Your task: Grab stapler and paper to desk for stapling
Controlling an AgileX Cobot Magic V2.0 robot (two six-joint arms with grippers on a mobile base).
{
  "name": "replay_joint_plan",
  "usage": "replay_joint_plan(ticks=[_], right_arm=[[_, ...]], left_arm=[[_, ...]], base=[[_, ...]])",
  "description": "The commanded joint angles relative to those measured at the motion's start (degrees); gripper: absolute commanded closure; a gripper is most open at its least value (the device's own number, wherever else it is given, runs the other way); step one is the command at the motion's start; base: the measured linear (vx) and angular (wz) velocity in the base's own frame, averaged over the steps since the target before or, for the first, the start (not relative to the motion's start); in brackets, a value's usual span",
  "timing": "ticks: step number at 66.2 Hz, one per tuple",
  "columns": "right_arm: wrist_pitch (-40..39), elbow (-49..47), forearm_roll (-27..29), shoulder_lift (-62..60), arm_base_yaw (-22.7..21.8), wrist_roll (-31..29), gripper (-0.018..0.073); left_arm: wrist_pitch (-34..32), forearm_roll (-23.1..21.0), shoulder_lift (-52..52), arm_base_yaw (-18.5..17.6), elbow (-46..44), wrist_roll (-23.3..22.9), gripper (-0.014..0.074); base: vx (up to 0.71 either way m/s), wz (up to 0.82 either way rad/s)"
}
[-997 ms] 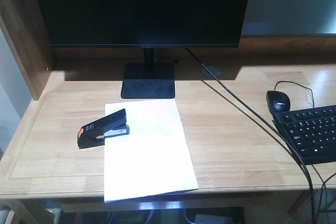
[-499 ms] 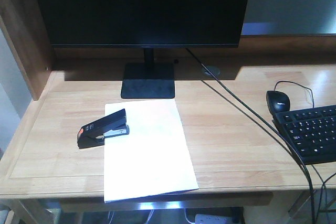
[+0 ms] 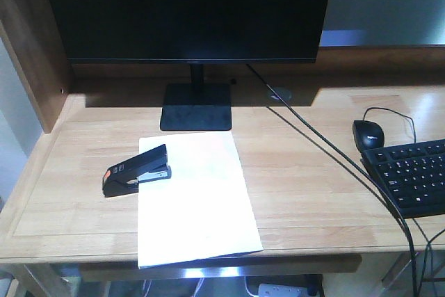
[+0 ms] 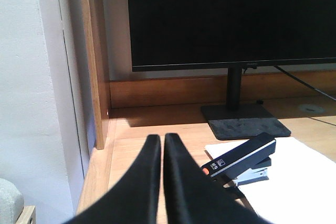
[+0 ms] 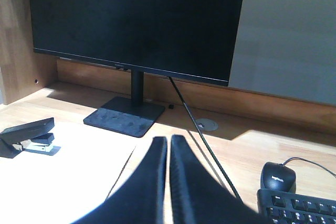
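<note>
The black stapler (image 3: 136,170) with an orange patch lies on the left edge of the white paper (image 3: 196,199), which lies flat on the wooden desk (image 3: 306,172). Neither arm shows in the front view. In the left wrist view my left gripper (image 4: 161,139) is shut and empty, held back from the stapler (image 4: 242,156), which lies to its right on the paper (image 4: 294,182). In the right wrist view my right gripper (image 5: 168,140) is shut and empty, with the paper (image 5: 68,177) and the stapler (image 5: 29,134) to its left.
A black monitor (image 3: 188,12) on a stand (image 3: 197,106) is behind the paper. A mouse (image 3: 368,134), a keyboard (image 3: 414,175) and cables (image 3: 327,147) lie at the right. A raised wooden side panel (image 3: 31,53) bounds the desk's left side.
</note>
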Motion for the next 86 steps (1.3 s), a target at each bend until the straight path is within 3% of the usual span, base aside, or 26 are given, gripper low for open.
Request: replay_joint_plan(ticks=[1,66,73,80,86], right_arm=[[-1.4,-1.7,-2.1,0.6,-0.3,0.1,0.0568],[-1.5,-1.7,-2.1,0.6,-0.3,-0.1,0.0568],[0.3,-1.7,0.9,0.3,-0.3,-0.2,0.0568],[4.3,-1.7,7.1,0.3,-0.3,-6.7,0.0568],[4.6,-1.7,12.4,0.3,-0.3,-16.8,0.0568]], left_arm=[[-3.9,-0.6,-0.9,-0.2,1.6,-0.1,0.0603],[-3.8,-0.6,-0.8,-0.2,1.6,-0.1,0.0603],[-3.8,-0.6,-0.8,-0.2,1.6,-0.1,0.0603],[-3.8,-0.6,-0.8,-0.2,1.6,-0.1,0.0603],[-3.8,-0.6,-0.8,-0.2,1.6,-0.1,0.0603]], base=[[0.0,0.0],[0.0,0.0],[0.0,0.0],[0.0,0.0],[0.0,0.0]])
